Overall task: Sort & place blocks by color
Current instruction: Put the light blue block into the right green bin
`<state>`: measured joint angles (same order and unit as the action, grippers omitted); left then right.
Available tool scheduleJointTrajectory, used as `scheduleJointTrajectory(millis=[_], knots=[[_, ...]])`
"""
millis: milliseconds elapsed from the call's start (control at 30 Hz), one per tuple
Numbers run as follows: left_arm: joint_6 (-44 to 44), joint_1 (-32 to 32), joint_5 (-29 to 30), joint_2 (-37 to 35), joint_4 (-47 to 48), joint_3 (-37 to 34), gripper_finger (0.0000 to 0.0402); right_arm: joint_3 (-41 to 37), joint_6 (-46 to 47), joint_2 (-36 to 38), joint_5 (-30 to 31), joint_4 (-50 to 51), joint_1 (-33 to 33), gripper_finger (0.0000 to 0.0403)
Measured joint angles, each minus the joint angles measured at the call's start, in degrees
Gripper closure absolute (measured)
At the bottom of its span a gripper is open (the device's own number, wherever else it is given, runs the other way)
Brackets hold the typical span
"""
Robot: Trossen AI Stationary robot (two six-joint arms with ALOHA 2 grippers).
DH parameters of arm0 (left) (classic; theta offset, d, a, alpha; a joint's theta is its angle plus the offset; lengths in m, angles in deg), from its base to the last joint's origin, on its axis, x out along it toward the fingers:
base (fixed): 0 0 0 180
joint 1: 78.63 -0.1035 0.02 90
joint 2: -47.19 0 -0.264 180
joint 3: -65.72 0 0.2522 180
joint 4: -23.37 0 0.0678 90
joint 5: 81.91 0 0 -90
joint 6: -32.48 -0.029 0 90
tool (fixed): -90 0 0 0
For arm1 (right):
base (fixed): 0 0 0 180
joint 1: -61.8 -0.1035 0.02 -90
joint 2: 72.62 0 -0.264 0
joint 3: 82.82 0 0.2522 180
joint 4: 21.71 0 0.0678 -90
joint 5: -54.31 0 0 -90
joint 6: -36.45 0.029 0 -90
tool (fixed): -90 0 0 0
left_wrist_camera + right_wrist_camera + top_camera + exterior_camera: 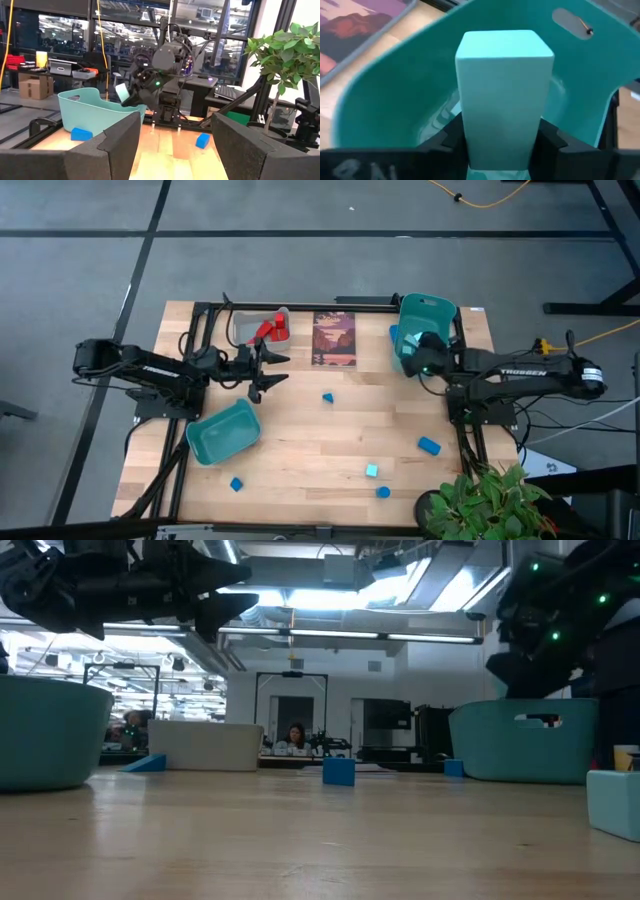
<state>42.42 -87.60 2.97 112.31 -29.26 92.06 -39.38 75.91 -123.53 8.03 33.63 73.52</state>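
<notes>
Holding light cyan block (502,95) between fingers, right tool (415,352) hangs over teal bin (432,308) at worktop's far right. Best release low, centred inside rim. Left tool (268,370) gapes empty, waiting beside grey bin (245,326).

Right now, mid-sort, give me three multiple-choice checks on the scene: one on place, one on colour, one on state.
1. Where is the right gripper?
A. Over the teal bin at the table's far right
B. Over the picture card
C. Beside the plant

2. What colour is the block it holds?
A. Red
B. Dark blue
C. Light cyan

3. How do the left gripper's jaws stand?
A. Shut on a block
B. Open and empty
C. Shut on a bin rim

Key: 1 A, the high view shows it at that bin; 2 C, the right wrist view shows it; 3 B, nothing sits between them.
</notes>
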Motion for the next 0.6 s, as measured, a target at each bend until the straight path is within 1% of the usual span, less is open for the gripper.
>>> scheduleJointTrajectory(millis=[100, 167, 267, 433, 600], knots=[[0.1, 0.0, 0.0, 0.0, 0.0, 0.0, 0.0166, -1.8, 0.7, -0.2, -0.9, -3.0, 1.7, 0.0265], [0.2, 0.0, 0.0, 0.0, 0.0, 0.0, 0.0166, -2.6, 0.7, -0.2, -3.3, -4.9, 3.7, 0.0265], [0.2, 0.0, 0.0, 0.0, 0.0, 0.0, 0.0166, -2.9, 0.6, -0.5, -7.8, -4.8, 7.4, 0.0265], [0.5, 0.0, 0.0, 0.0, -0.1, 0.0, 0.0166, -3.0, -2.4, -0.5, -14.1, -6.5, 12.1, 0.0265], [0.6, 0.0, 0.0, 0.0, -0.1, 0.0, 0.0166, -3.0, -3.9, -0.5, -15.1, -7.5, 14.0, 0.0265]])
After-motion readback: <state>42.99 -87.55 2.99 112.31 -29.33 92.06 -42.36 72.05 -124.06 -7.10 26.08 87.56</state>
